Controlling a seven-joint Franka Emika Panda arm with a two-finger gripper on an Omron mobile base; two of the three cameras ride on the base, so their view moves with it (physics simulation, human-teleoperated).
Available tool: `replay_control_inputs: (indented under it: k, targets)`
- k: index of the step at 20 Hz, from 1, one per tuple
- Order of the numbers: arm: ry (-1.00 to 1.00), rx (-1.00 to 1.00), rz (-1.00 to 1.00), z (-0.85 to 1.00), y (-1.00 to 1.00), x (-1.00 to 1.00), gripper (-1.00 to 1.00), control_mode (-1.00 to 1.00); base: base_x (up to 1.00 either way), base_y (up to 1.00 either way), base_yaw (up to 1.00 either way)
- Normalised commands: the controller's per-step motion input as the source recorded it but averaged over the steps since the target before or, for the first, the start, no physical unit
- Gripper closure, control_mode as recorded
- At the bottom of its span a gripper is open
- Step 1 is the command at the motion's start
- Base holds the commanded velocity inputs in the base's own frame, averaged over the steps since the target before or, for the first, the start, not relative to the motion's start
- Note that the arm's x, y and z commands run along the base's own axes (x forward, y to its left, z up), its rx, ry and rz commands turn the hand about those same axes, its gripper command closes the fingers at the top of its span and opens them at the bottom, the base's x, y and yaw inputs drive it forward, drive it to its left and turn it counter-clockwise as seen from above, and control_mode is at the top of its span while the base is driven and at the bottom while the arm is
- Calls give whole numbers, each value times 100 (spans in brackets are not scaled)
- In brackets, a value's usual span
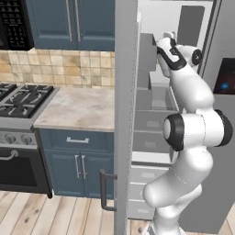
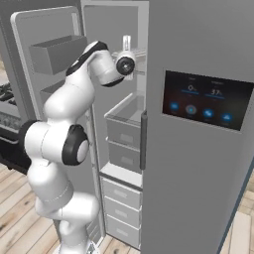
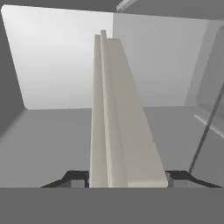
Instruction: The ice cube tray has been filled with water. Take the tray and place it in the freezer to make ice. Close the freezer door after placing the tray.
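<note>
One ice cube tray (image 3: 117, 118), edge-on between my two fingers (image 3: 74, 178). One freezer (image 2: 119, 124), one freezer door (image 1: 125, 114) with two door bins (image 2: 55, 52). Three lower drawers (image 2: 121, 196). One display panel (image 2: 206, 99). One stove (image 1: 18, 103). One countertop (image 1: 80, 108).

A kitchen with a light wood plank floor (image 1: 41, 213). In the left base view, at 9 o'clock, a black gas stove (image 1: 20, 98) with grates sits over a dark oven door (image 1: 18, 170). Just beside it, a pale stone counter (image 1: 80, 108) tops blue base cabinets (image 1: 75, 163) with silver bar handles. Behind runs a tan tile backsplash (image 1: 59, 66), and blue upper cabinets (image 1: 73, 20) hang at 12 o'clock. In the right base view, a grey steel door with a dark blue-lit display panel (image 2: 206, 99) fills 3 o'clock. Lighting is even and soft
</note>
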Motion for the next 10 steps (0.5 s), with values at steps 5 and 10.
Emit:
replay_control_inputs:
  k: [5, 10]
  targets:
    - [0, 0, -1, 0, -9, 44, 100, -100, 0, 0, 0]
    - [4, 0, 0, -4, -10, 43, 100, -100, 0, 0, 0]
